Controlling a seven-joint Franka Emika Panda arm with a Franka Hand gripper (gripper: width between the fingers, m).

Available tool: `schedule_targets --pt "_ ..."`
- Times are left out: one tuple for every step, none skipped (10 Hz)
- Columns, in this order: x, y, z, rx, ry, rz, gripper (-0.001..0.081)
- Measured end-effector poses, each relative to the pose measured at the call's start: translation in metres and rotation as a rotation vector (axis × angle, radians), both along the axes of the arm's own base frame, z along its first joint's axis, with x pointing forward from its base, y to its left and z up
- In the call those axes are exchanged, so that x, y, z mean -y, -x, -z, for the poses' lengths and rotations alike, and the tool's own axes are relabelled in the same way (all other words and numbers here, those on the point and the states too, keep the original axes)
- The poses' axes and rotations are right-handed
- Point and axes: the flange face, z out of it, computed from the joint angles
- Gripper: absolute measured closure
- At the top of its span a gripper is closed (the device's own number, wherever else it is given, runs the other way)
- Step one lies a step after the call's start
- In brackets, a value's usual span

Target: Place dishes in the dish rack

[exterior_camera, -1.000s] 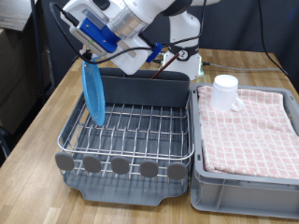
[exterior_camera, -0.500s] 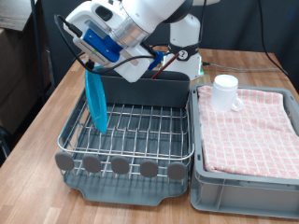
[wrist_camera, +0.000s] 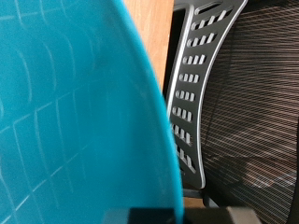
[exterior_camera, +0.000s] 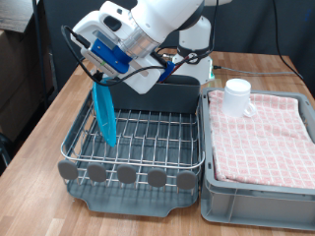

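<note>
My gripper (exterior_camera: 98, 81) is shut on the top edge of the round light-blue plate (exterior_camera: 103, 116). The plate hangs on edge, nearly upright, with its lower rim down among the wires at the exterior view's left side of the dish rack (exterior_camera: 148, 138). The rack is a silver wire frame on a dark grey tray, with a tall grey back compartment (exterior_camera: 167, 96) and a row of grey discs (exterior_camera: 126, 174) in front. The plate (wrist_camera: 75, 121) fills most of the wrist view. The white mug (exterior_camera: 236, 95) stands on the pink checked cloth. The wooden spoon is partly hidden behind the gripper.
A grey crate (exterior_camera: 258, 192) lined with pink checked cloth (exterior_camera: 266, 133) stands to the exterior view's right of the rack. Both rest on a wooden table (exterior_camera: 39, 167). A black mesh chair back (wrist_camera: 248, 103) shows in the wrist view.
The gripper has lowered the plate and shifted slightly to the exterior view's right, so the plate's lower edge now sits deeper among the rack's wires.
</note>
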Motion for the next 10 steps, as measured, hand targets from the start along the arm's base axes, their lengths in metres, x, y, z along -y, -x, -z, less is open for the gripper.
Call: schedule_targets --pt "-0.001 0.001 0.003 0.003 -0.005 0.002 0.0790" --pt "-0.002 0.002 0.006 0.004 -0.007 0.005 0.0790" --pt "-0.002 0.003 0.008 0.005 -0.010 0.007 0.0790" --pt "-0.003 0.004 0.010 0.007 -0.011 0.010 0.0790" --pt "-0.003 0.004 0.011 0.008 -0.013 0.011 0.0790" --pt "-0.003 0.004 0.013 0.007 -0.013 0.011 0.0790" --pt "-0.003 0.004 0.015 0.005 -0.013 0.013 0.0790" --pt "-0.003 0.004 0.016 0.005 -0.014 0.015 0.0790" --pt "-0.004 0.005 0.017 0.007 -0.015 0.019 0.0790" --pt "-0.004 0.005 0.018 0.007 -0.017 0.020 0.0790"
